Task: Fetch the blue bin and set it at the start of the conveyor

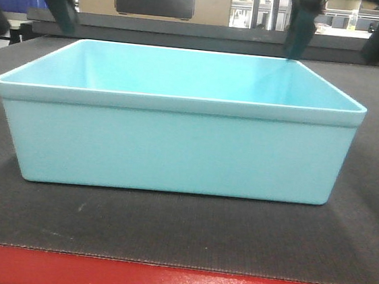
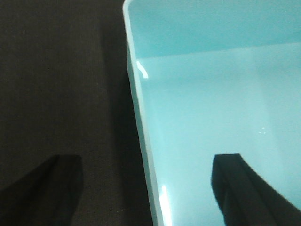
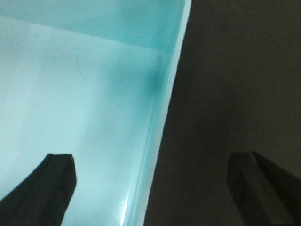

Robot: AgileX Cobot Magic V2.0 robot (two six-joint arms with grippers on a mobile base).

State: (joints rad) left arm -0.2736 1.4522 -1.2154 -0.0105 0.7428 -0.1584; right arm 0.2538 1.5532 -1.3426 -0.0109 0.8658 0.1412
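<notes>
Straddling blue bin (image 1: 175, 147) rims, seemingly clear

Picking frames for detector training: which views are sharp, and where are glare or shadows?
Front view: sharp, evenly lit, the blue bin casts a soft shadow on the belt. Left wrist: soft, white glare streaks inside the bin's wall, dark fingers blurred. Right wrist: blurriest, a shadow patch in the bin's corner.

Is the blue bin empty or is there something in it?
Looks empty: the floor of the blue bin is bare wherever both wrist views show it.
</notes>
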